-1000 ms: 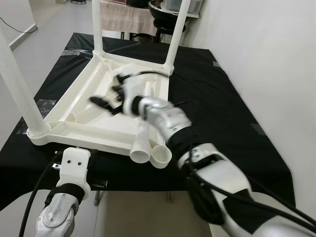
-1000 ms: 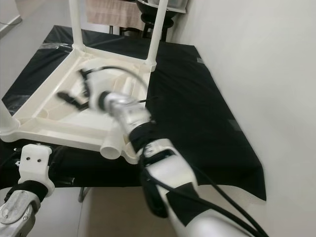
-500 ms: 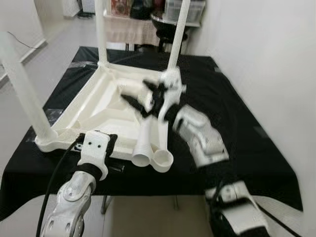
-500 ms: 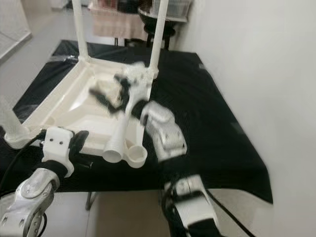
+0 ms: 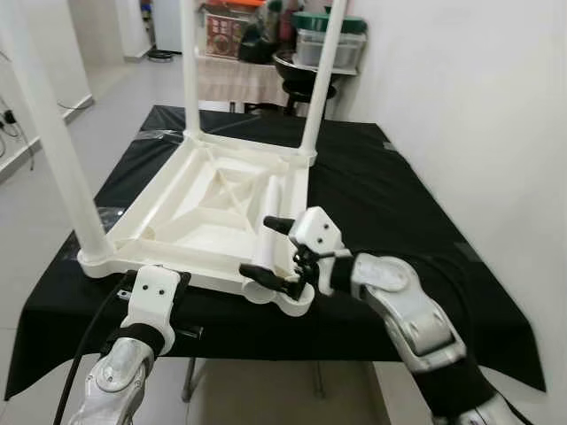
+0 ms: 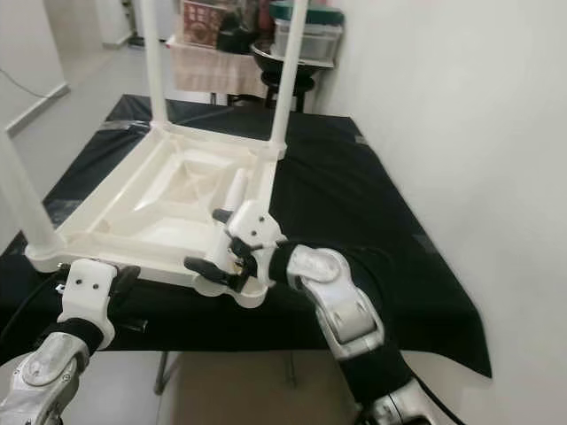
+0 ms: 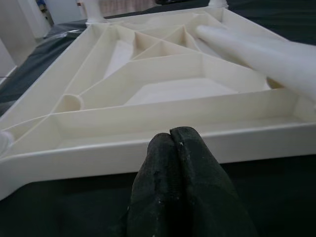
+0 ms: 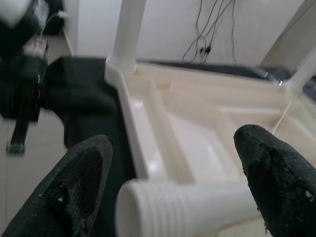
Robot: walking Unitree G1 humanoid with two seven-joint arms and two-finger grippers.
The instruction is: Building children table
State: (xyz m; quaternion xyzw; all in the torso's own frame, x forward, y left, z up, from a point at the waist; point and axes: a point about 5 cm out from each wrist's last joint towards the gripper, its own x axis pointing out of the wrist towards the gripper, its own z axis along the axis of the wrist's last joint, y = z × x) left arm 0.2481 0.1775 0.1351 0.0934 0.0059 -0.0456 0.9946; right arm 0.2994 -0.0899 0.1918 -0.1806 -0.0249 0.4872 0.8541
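A white children's table (image 5: 177, 212) lies upside down on a black-covered worktop. Three legs stand in its corners: far left (image 5: 190, 71), far right (image 5: 321, 80) and near left (image 5: 58, 150). A loose white leg (image 5: 268, 221) lies inside the underside along the right rim, its ribbed wide end (image 8: 177, 207) by the front right corner socket (image 5: 297, 299). My right gripper (image 5: 270, 251) is open, one finger on each side of that end, not touching it. My left gripper (image 7: 172, 134) is shut on nothing, just below the table's front rim (image 7: 148, 153).
The black cloth (image 5: 399, 204) covers the worktop out to its right and near edges. A white wall (image 5: 478, 106) runs close along the right. Shelves with containers (image 5: 310, 35) stand beyond the far edge. Open floor (image 5: 35, 168) lies to the left.
The camera has pulled back and tilted up. My right gripper has drawn back from the middle of the underside to the loose leg's near end. My left arm has shifted a little.
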